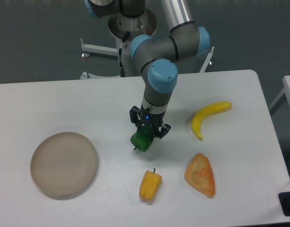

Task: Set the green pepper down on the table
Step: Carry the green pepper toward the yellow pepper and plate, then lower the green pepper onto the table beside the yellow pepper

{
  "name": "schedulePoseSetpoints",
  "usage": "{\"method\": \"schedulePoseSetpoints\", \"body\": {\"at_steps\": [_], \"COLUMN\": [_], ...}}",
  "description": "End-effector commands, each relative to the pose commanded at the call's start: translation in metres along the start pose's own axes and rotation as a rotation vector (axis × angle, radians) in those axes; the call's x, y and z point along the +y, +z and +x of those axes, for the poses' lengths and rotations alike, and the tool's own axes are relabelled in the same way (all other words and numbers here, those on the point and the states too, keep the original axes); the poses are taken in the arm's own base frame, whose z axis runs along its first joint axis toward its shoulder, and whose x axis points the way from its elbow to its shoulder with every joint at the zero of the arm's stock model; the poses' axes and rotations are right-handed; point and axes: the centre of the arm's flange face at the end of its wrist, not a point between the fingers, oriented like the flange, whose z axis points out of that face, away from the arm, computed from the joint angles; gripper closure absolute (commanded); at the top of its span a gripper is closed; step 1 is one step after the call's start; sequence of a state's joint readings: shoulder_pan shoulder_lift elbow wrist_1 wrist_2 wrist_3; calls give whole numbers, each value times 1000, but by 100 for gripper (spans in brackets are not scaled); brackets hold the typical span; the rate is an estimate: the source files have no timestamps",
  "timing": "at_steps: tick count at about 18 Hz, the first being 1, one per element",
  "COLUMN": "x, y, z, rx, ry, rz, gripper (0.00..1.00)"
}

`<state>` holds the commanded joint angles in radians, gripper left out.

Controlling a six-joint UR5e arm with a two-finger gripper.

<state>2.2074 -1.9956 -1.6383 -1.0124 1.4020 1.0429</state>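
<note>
The green pepper [142,139] is small, glossy and dark green, near the middle of the white table [88,99]. My gripper [148,130] points down over it and its fingers close on the pepper's upper part. The pepper tilts, its stem pointing down-left. I cannot tell whether its underside touches the tabletop or is clear of it.
A round beige plate [64,163] lies at the front left. A yellow pepper [149,185] lies just in front of the green one. An orange pizza-like slice [201,174] lies at the front right and a banana [208,117] to the right.
</note>
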Motion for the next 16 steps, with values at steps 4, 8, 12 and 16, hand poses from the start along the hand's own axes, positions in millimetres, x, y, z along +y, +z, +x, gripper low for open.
{"method": "schedulePoseSetpoints", "body": {"at_steps": [4, 8, 12, 16], "x": [1, 1, 2, 0], "y": [9, 12, 15, 5], "z": [-3, -3, -6, -12], "rx": [5, 9, 12, -5], "ry": [5, 4, 2, -6], "rz": [-13, -16, -18, -7], "gripper": [79, 78, 76, 23]}}
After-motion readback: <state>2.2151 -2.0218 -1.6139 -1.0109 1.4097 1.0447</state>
